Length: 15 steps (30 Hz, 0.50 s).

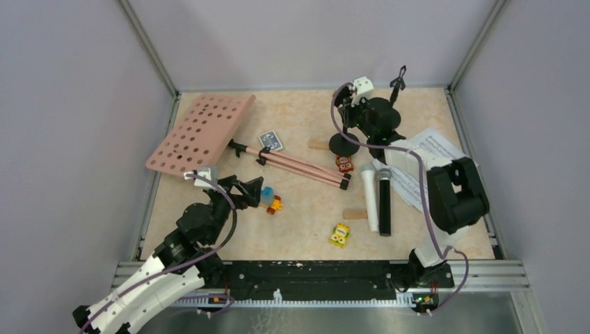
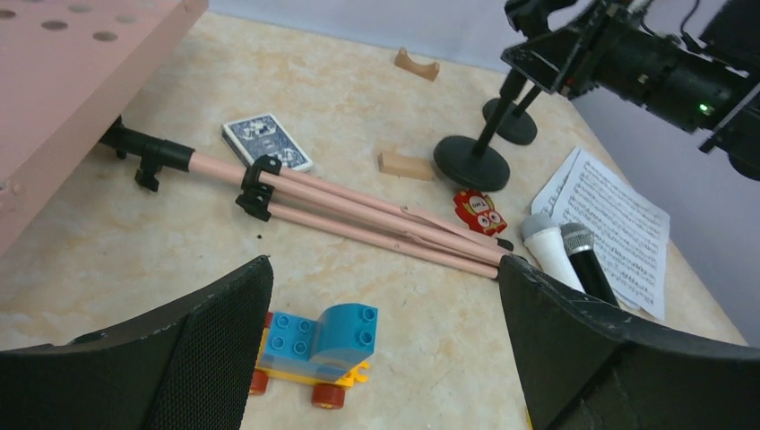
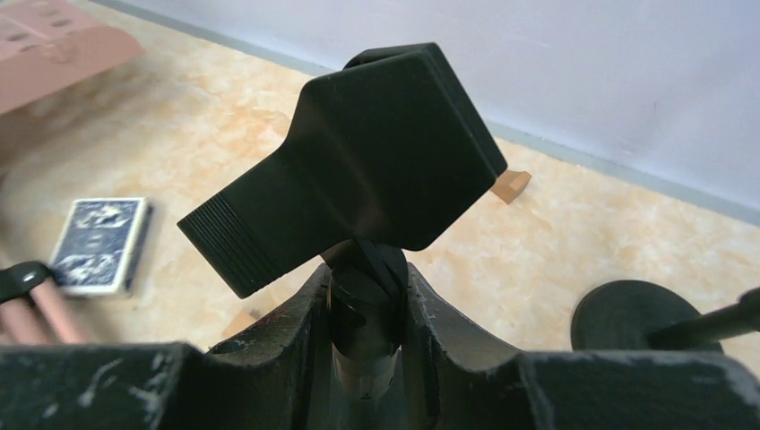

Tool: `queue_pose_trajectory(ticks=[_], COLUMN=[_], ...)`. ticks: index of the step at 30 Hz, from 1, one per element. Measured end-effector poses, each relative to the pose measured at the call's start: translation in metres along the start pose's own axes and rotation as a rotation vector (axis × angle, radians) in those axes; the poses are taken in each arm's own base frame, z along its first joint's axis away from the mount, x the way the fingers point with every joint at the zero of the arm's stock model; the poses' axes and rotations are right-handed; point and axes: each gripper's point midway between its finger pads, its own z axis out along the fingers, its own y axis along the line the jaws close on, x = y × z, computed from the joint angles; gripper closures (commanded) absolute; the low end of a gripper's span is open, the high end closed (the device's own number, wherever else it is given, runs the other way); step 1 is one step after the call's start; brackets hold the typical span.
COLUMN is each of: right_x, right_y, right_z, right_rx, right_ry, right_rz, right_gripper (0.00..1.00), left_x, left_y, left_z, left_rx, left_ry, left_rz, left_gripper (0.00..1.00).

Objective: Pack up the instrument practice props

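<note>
The pink perforated music desk (image 1: 198, 132) lies at the back left with its pink tripod legs (image 1: 292, 163) folded across the table; they also show in the left wrist view (image 2: 358, 210). My right gripper (image 3: 363, 287) is shut on the stem of a black mic holder just under its clip (image 3: 358, 188); the holder's round base (image 1: 344, 145) looks to rest on the table. The second holder (image 2: 513, 121) stands behind it. The white microphone (image 1: 369, 198) and dark microphone (image 1: 384, 202) lie side by side next to the sheet music (image 1: 424, 163). My left gripper (image 2: 384, 269) is open and empty.
A blue and yellow toy car (image 2: 314, 349) sits just under my left fingers. A red animal-faced piece (image 1: 344, 163) lies by the leg tips and a yellow one (image 1: 339, 234) near the front. The blue card box (image 1: 271, 141) and two wooden blocks (image 1: 319, 145) (image 1: 355, 214) lie around.
</note>
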Motion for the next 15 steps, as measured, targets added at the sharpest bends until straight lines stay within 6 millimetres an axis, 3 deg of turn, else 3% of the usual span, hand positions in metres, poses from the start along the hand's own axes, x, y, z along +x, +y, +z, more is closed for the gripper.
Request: queue_pose_trajectory(ticks=[4, 12, 15], right_x=[0.020, 0.019, 0.019], right_y=[-0.017, -0.064, -0.078], right_z=[0.036, 0.087, 0.098], right_rx=[0.035, 0.142, 0.187], right_ry=[0.016, -0.059, -0.075], right_rz=[0.027, 0.025, -0.008], right_gripper=[1.00, 1.00, 0.88], left_x=[0.013, 0.027, 0.026], left_y=[-0.001, 0.001, 0.004], left_z=[-0.001, -0.004, -0.005], left_rx=[-0.008, -0.009, -0.019], left_ry=[0.079, 0.140, 0.136], left_rz=[-0.001, 0.003, 0.009], left_gripper=[0.01, 0.01, 0.01])
